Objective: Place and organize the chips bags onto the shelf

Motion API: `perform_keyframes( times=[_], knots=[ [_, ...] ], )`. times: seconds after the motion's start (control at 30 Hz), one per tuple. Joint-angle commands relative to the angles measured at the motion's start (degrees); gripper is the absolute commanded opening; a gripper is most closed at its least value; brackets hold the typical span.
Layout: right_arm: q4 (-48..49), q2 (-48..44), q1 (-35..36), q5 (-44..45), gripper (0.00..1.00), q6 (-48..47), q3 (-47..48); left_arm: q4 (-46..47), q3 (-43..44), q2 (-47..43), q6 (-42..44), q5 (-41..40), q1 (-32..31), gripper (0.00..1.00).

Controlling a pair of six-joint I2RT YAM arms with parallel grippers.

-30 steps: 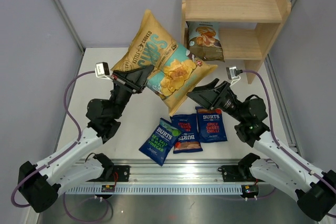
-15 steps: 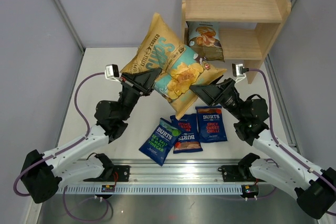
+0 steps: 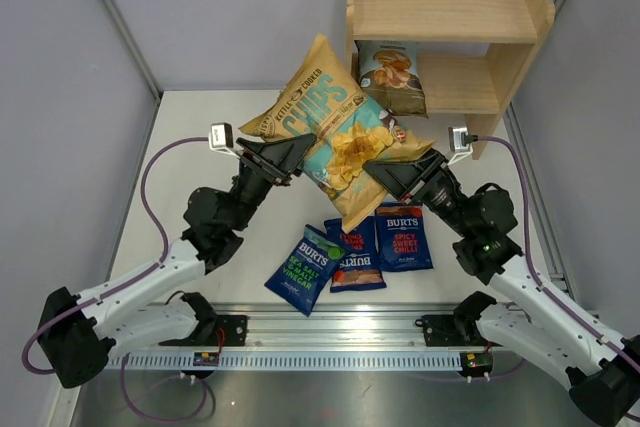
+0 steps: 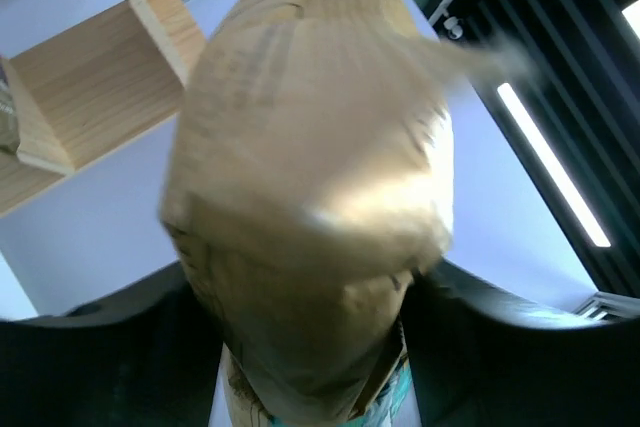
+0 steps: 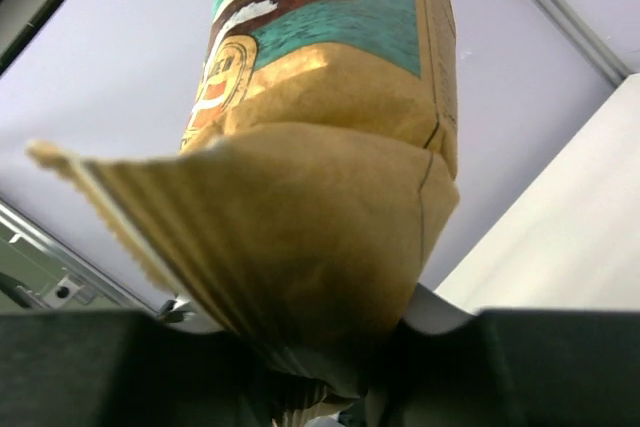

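Note:
The large tan-and-teal chips bag [image 3: 335,132] hangs tilted in the air in front of the shelf [image 3: 450,7]. My right gripper [image 3: 385,175] is shut on its lower right corner, and in the right wrist view the bag's crimped end [image 5: 320,217] is pinched between the jaws. My left gripper [image 3: 298,155] is at the bag's left edge with jaws spread. In the left wrist view the blurred bag [image 4: 310,177] bulges between them. A light-blue-and-olive bag [image 3: 390,77] stands on the lower tier. Three small dark-blue bags [image 3: 305,269], [image 3: 355,255], [image 3: 402,237] lie on the table.
The shelf's upper tier [image 3: 440,17] holds nothing. A metal rail [image 3: 330,322] runs along the table's near edge between the arm bases. Grey walls and slanted frame posts close in both sides. The shelf's wooden panels [image 4: 90,97] show in the left wrist view.
The big bag has moved right toward the shelf and turned more level. My right gripper has closed on its lower corner. My left gripper's jaws have widened.

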Motion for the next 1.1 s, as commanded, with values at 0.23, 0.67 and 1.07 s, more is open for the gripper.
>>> perform_keyframes(
  times=[0.23, 0.67, 1.07],
  knots=[
    [1.6, -2.8, 0.4, 4.9, 0.22, 0.3, -3.4, -21.0, 0.1, -7.5, 12.3, -4.6, -1.3, 0.99],
    [-11.3, -20.4, -1.1, 23.8, 0.22, 2.5, -11.6, -56.5, -4.1, -31.1, 22.5, -21.3, -0.8, 0.99],
    [-6.0, -19.7, -12.2, 28.9, 0.2, 12.4, -16.7, -76.3, 6.3, -34.3, 34.1, -15.2, -0.9, 0.99]
  ],
)
